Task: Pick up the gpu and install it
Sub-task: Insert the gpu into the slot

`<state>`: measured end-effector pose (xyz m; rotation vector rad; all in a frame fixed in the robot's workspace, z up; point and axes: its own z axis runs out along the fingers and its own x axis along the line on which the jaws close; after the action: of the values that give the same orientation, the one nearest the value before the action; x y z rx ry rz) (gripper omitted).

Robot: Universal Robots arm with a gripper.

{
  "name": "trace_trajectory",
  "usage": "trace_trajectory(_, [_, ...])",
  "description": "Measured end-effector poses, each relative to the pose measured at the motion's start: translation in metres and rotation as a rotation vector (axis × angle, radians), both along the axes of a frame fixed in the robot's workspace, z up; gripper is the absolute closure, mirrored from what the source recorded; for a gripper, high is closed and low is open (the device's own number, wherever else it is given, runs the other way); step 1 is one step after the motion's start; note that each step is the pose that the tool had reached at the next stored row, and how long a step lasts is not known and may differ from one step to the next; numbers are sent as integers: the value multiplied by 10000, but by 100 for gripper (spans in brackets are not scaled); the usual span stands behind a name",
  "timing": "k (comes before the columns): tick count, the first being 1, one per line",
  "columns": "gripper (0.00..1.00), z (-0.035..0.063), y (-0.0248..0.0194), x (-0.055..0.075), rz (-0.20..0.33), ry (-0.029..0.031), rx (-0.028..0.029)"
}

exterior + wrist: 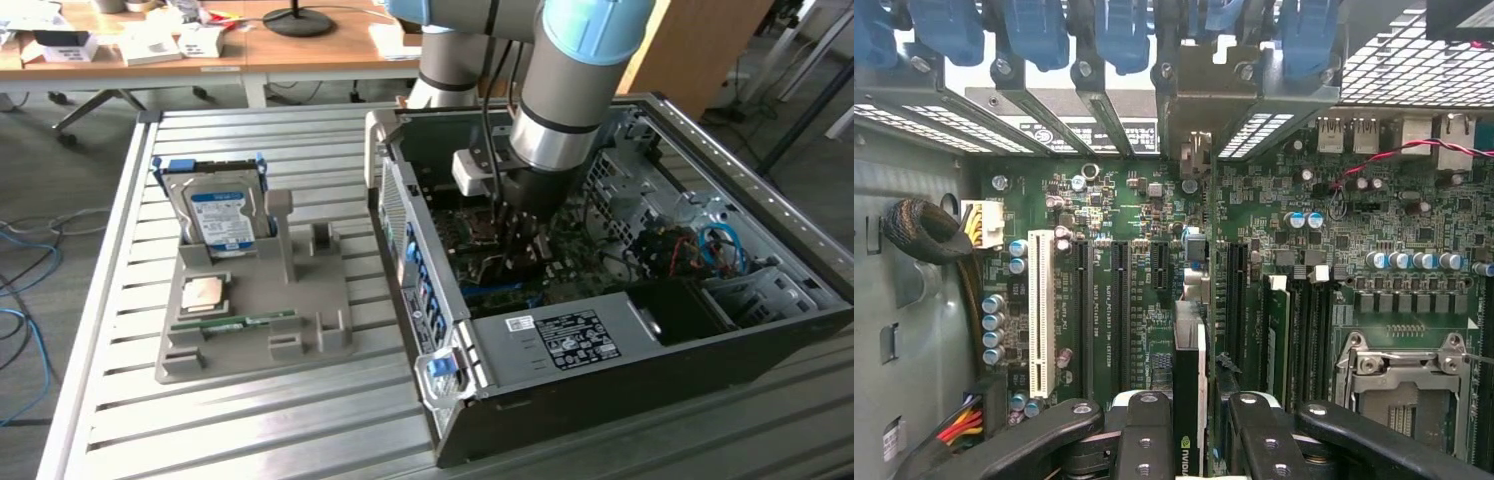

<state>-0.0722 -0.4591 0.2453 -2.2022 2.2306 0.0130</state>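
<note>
My gripper is shut on the gpu, a thin card seen edge-on between the two black fingers, with a small logo on its edge. The card runs from the fingers towards its silver bracket at the case's rear wall. It lies along the green motherboard, among the long black expansion slots. Whether it is seated in a slot I cannot tell. In the exterior view the gripper is deep inside the open computer case, with the arm coming straight down into it.
Blue slot latches line the rear wall. A white slot, memory slots and the processor socket flank the card. On the exterior view's left, a grey holder carries a hard drive, a processor chip and a green memory stick.
</note>
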Motion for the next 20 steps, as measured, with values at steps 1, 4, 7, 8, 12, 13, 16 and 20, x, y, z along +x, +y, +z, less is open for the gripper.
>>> trace_trajectory(1, [74,0,0,0,0,0,0])
trace_trajectory(4, [74,17,0,0,0,-3,3])
trace_trajectory(7, [74,30,1,0,1,-2,3])
trace_trajectory(8, [74,30,1,0,0,-2,4])
trace_trajectory(12, [74,32,0,0,2,-3,0])
trace_trajectory(13, [74,31,0,0,2,-17,-1])
trace_trajectory(16, [74,23,-1,-1,3,-83,-3])
trace_trajectory(20, [74,19,0,-1,6,-115,0])
